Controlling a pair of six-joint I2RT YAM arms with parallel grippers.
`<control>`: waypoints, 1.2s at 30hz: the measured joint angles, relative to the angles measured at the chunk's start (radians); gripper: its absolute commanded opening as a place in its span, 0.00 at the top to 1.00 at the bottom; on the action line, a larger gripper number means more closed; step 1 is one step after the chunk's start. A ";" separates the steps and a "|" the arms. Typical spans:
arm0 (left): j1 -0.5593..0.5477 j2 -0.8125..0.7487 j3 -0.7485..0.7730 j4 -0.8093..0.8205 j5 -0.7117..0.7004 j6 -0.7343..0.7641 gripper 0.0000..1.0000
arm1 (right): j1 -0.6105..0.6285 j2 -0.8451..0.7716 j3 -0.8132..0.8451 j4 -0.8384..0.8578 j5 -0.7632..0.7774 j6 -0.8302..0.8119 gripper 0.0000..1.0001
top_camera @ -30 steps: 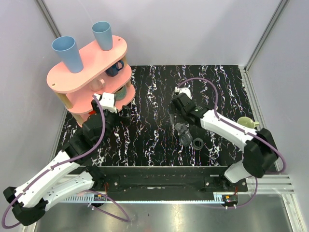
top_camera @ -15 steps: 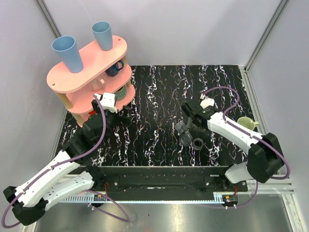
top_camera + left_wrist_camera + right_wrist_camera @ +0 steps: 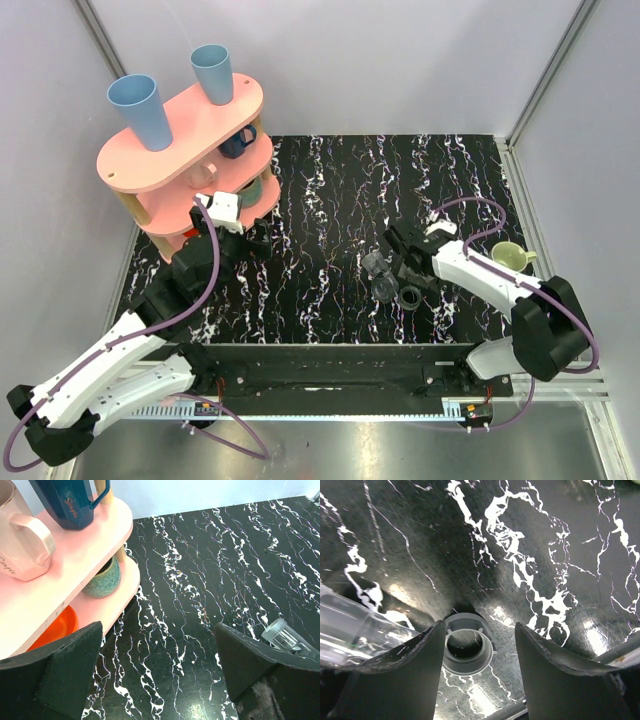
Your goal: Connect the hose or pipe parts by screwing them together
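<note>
Two pipe parts lie on the black marbled table right of centre. The see-through tubular coupling (image 3: 378, 270) lies next to the grey threaded ring nut (image 3: 409, 297). My right gripper (image 3: 404, 282) is lowered over the nut. In the right wrist view the nut (image 3: 467, 650) stands on end between the fingers of my right gripper (image 3: 479, 628); it touches the left finger, with a gap to the right one. The coupling (image 3: 355, 632) lies just outside the left finger. My left gripper (image 3: 262, 235) hovers by the pink rack, wide open (image 3: 157, 630) over bare table, with the coupling's end (image 3: 282, 632) behind its right finger.
A pink three-tier rack (image 3: 180, 135) stands at the back left with two blue cups on top. It holds a pink mug (image 3: 22, 537), a dark blue mug (image 3: 70, 500), a teal cup (image 3: 102, 577) and an orange dish (image 3: 55, 627). A pale green cup (image 3: 511, 256) sits at the right edge.
My right arm has swung right and toward the near edge, coming down over the ring nut, and its jaws have narrowed around it. The left arm has not moved.
</note>
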 measured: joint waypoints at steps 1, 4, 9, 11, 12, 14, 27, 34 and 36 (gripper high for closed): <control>-0.001 0.000 0.000 0.000 0.000 0.000 0.02 | -0.001 0.000 -0.012 0.000 -0.003 0.006 0.39; -0.003 0.000 0.000 0.000 0.000 0.000 0.02 | -0.002 0.000 -0.039 0.005 -0.019 0.020 0.42; -0.005 0.000 0.000 0.000 0.000 0.001 0.02 | -0.002 0.000 -0.074 0.039 -0.052 0.035 0.46; -0.005 0.000 0.000 0.000 0.000 0.002 0.02 | -0.003 0.000 -0.080 0.051 -0.062 0.038 0.49; -0.005 0.000 0.000 0.000 0.000 0.005 0.02 | -0.003 0.000 -0.084 0.057 -0.068 0.040 0.51; -0.005 0.000 0.000 0.000 0.000 0.008 0.02 | -0.003 0.000 -0.093 0.068 -0.077 0.044 0.54; -0.007 0.001 0.000 0.000 0.000 0.012 0.02 | -0.003 -0.030 -0.110 0.061 -0.074 0.047 0.49; -0.009 0.001 0.000 0.000 0.000 0.012 0.02 | -0.003 -0.133 -0.095 0.027 -0.089 0.039 0.51; -0.009 0.001 0.000 0.000 0.000 0.012 0.02 | -0.003 -0.153 -0.104 0.030 -0.104 0.039 0.51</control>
